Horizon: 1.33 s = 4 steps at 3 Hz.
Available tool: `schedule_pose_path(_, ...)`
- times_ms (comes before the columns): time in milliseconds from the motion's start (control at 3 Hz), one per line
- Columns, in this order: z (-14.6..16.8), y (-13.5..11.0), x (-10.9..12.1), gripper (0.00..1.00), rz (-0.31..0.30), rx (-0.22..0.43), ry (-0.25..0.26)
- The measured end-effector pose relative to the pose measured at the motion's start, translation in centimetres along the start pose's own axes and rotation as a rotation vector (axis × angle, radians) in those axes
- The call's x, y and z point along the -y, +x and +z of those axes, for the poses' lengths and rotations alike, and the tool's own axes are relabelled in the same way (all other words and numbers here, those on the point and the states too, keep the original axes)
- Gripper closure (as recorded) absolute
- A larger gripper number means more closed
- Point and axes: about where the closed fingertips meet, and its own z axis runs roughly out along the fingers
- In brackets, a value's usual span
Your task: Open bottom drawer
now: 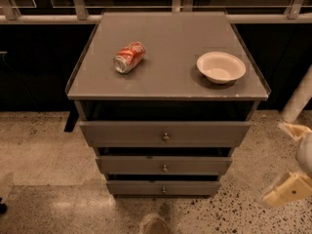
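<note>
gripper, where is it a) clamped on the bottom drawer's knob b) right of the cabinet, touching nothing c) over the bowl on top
B: the gripper sits open at the right edge of the view, beside the cabinet and apart from the bottom drawer and its knob.
</note>
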Motion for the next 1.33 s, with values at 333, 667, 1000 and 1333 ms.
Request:
schedule_pose_path(333,4.9,4.0,-3.3,0.0,0.092,0.123,-0.002)
schedule_pose_path(667,10.9,5.9,-5.3,0.0,0.205,0.299,0.001)
schedule_pose_path(1000,15.1,6.2,-5.7,0.0,0.284,0.452,-0.016)
schedule_pose_path(1333,17.4,6.9,-6.7,0.0,0.322,0.486,-0.062)
